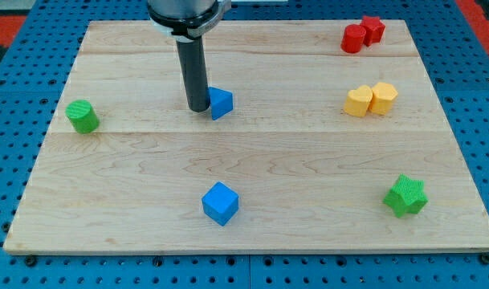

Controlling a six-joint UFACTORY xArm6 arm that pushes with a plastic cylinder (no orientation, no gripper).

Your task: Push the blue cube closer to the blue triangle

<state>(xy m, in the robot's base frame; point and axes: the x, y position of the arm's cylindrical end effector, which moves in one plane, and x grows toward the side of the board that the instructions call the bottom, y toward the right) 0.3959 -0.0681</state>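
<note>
my tip [199,108]: i have no claw, so nothing opens, clenches or grasps; i end in a plain dark rod, and its lower end rests on the wooden board [252,160].
tip contact: it stands just at the view's left of the blue triangle [221,103], touching it or nearly so; i cannot tell which.
blue cube [220,202]: the block i am to move sits near the view's bottom edge, almost straight below the triangle, with bare wood between the two.
why this placement matters: i judge my tip is on the wrong side for the push; it needs to come round below the cube and drive it toward the view's top.
risk: pushing from here would likely shift the triangle instead.
green cylinder [83,116]: far at the view's left, out of the path.
green star [405,196]: lower right, well apart.
yellow blocks [370,99]: a touching pair at the right.
red blocks [363,34]: a touching pair at the top right.
</note>
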